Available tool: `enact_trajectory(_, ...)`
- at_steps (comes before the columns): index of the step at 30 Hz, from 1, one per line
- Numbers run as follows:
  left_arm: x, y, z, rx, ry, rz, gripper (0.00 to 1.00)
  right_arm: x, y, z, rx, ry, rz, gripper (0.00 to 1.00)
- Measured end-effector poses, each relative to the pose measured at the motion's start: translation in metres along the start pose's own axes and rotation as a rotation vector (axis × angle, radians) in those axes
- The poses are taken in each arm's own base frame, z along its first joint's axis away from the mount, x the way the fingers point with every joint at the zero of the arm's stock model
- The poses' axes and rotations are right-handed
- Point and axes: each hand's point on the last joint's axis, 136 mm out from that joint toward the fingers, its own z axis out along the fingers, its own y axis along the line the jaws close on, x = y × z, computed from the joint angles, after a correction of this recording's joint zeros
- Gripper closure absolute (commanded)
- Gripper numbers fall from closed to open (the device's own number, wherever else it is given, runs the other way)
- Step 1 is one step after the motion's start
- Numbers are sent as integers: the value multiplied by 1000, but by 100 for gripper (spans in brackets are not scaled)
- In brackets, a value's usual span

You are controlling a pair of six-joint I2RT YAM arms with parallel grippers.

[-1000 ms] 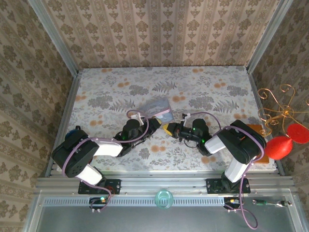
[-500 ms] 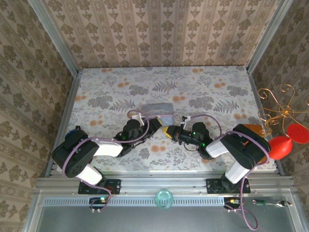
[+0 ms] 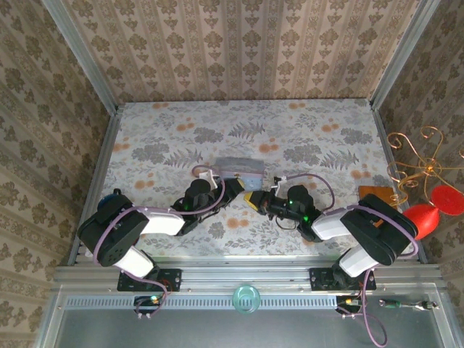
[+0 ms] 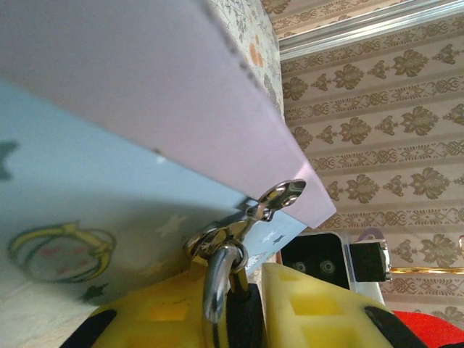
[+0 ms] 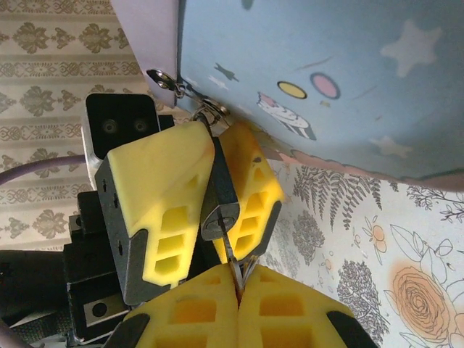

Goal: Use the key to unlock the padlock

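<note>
Top view: left gripper and right gripper meet tip to tip at mid-table, on the near side of the box, both equally close to the work. Left wrist: left jaws clamped on the body of the padlock, with its shackle pointing away from the wrist and apparently threaded through the metal clasp at the middle of the box's front side. Right wrist: right jaws pinched tight on the key, shaft straight ahead and in line with the lock's long axis, tip at the keyhole on the lock's facing end; not seated yet, pushing it in comes next, then the turn
</note>
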Motion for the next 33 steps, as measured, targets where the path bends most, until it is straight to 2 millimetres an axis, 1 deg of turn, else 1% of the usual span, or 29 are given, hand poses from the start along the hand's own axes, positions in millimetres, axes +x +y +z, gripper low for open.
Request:
enact_trajectory(13,6,-5,2,5,-22,-35,86,0,-1,-6,13,-23,-17,100)
enact_trajectory(17,5,-6,2,4,-50,-45,87,-1,0,-6,5,-26,9,100)
enact_trajectory(23,1,-7,2,1,-92,-57,93,-3,2,-4,-19,-32,74,100)
enact_trajectory(33,-1,-10,3,4,-109,-67,95,-2,5,-3,-23,-33,97,100)
